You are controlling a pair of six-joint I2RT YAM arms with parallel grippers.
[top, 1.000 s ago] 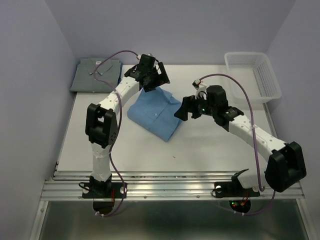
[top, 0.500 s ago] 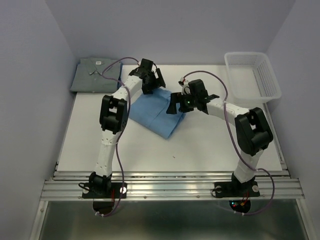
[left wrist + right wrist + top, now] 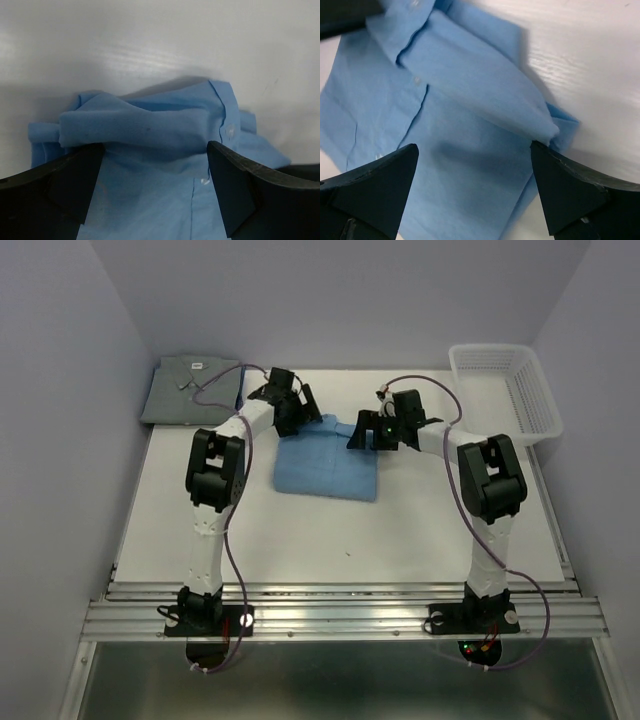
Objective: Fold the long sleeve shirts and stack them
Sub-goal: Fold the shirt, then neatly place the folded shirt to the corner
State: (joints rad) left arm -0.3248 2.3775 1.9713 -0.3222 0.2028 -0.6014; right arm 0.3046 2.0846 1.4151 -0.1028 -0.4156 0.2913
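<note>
The sky-blue long sleeve shirt (image 3: 328, 465) lies folded on the white table (image 3: 420, 520), its collar toward the back. My left gripper (image 3: 291, 414) hangs open over its back left corner, and in the left wrist view the collar (image 3: 150, 122) shows between the wide-apart fingers (image 3: 67, 185). My right gripper (image 3: 364, 431) is open over the back right corner; the right wrist view shows the blue cloth (image 3: 455, 130) spanning the gap, with the folded edge at one fingertip (image 3: 560, 175). The grey long sleeve shirt (image 3: 190, 390) lies folded at the back left, apart from both grippers.
A white mesh basket (image 3: 508, 390) stands at the back right corner. Purple walls close in the table on the left, right and back. Both arms stretch far from their bases at the near edge.
Both arms have come down lower over the blue shirt. The shirt, lying diagonally before, now sits squarer to the table edges. Both grippers stayed open.
</note>
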